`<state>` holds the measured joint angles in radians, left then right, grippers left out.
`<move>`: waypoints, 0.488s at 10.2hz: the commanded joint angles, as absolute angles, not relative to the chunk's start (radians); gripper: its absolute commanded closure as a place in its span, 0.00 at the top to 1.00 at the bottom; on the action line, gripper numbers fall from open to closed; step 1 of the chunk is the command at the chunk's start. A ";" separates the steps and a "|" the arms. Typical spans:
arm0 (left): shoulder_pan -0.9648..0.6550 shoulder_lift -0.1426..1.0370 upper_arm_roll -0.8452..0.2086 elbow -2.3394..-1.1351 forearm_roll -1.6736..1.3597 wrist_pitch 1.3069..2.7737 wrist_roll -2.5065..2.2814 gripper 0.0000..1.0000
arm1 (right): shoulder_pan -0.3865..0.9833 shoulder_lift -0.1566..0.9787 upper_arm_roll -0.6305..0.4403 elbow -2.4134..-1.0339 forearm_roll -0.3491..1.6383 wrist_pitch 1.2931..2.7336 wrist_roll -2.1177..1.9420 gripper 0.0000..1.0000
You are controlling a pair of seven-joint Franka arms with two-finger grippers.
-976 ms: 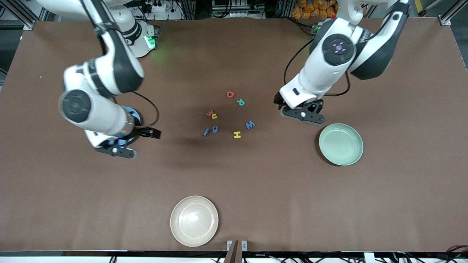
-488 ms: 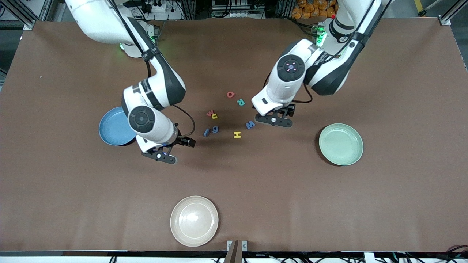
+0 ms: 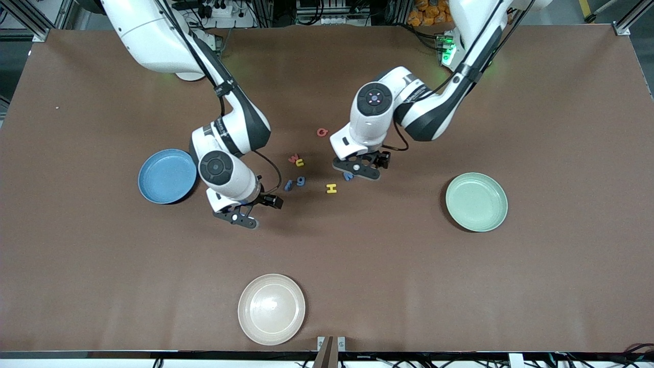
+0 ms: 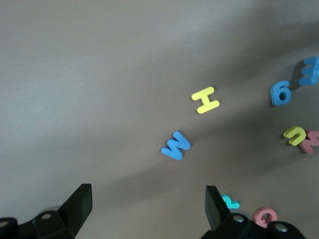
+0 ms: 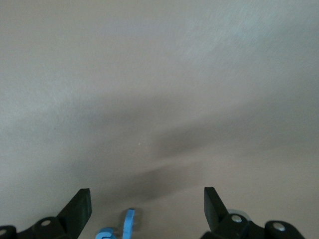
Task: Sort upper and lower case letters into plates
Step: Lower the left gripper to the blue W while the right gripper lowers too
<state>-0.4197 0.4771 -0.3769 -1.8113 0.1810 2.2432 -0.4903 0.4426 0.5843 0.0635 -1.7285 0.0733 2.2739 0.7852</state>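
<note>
Brown table (image 3: pixel 460 286), blue W (image 4: pixel 175 145) under gaping left claw (image 4: pixel 148 206)

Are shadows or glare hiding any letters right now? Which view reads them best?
Front view: arm shadows darken the table, and the left tool covers part of the blue W. Left wrist view: soft shadow bands, yet the blue W and yellow H read clearly, so it is best. Right wrist view: shadowed table, only two blue letters at the edge.
</note>
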 commanded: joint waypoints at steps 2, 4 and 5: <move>-0.448 0.522 -0.368 -1.870 0.212 2.403 -0.373 1.00 | 0.446 0.578 0.093 -1.782 0.081 2.310 0.824 1.00; -0.448 0.525 -0.367 -1.885 0.213 2.407 -0.275 1.00 | 0.452 0.589 0.097 -1.784 0.083 2.315 0.831 1.00; -0.449 0.520 -0.359 -1.907 0.213 2.410 -0.215 1.00 | 0.454 0.589 0.097 -1.784 0.081 2.313 0.831 1.00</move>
